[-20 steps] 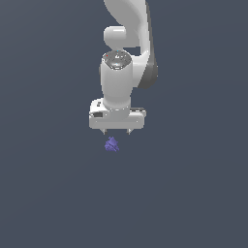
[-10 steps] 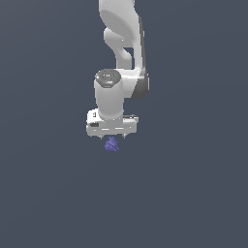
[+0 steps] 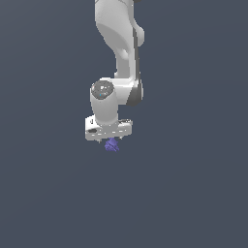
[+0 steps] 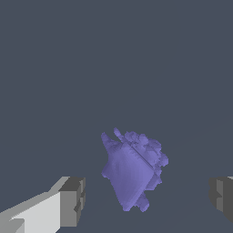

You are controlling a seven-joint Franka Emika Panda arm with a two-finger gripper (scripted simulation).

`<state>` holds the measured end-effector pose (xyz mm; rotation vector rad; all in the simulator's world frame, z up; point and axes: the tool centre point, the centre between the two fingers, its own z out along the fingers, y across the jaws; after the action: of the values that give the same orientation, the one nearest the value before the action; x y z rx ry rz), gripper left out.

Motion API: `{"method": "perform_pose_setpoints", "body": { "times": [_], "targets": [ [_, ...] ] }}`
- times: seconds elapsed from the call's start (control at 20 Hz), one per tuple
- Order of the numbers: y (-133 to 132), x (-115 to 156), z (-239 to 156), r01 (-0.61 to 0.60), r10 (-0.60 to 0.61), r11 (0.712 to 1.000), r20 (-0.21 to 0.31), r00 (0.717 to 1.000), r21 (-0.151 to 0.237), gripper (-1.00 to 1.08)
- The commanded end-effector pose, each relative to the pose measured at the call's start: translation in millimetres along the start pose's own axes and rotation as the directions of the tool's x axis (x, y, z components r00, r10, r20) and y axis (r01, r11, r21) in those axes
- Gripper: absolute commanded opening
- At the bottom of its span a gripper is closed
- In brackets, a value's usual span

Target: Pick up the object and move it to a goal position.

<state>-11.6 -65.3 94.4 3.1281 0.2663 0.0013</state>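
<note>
In the wrist view the gripper (image 4: pixel 145 198) is standing wide open, the purple-blue jagged object (image 4: pixel 133 170) lying between its fingers (image 4: pixel 73 200), untouched. The exterior view is hiding this gap; plain grey floor (image 3: pixel 193 193) is surrounding everything.

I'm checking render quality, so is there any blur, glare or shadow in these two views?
Exterior view: sharp, flat even lighting, no cast shadow under the object, soft shading on the arm. Wrist view: crisp, blocky facets on the object, no glare, tool fingers cut off at the frame edge.

Matt, rough, jagged object (image 4: pixel 133 172)
</note>
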Motion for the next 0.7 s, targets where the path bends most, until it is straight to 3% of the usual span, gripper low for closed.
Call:
{"method": "perform_pose_setpoints", "body": {
  "times": [0.0, 0.3, 0.65],
  "targets": [
    [0.9, -0.9, 3.1, 0.007, -0.007, 1.000, 0.001, 1.000, 0.002, 1.00],
    [0.7, -1.0, 7.9, 0.004, -0.004, 1.000, 0.001, 1.000, 0.002, 1.00],
    [0.6, -2.3, 39.8, 0.006, -0.006, 1.000, 0.001, 1.000, 0.002, 1.00]
  ]
}}
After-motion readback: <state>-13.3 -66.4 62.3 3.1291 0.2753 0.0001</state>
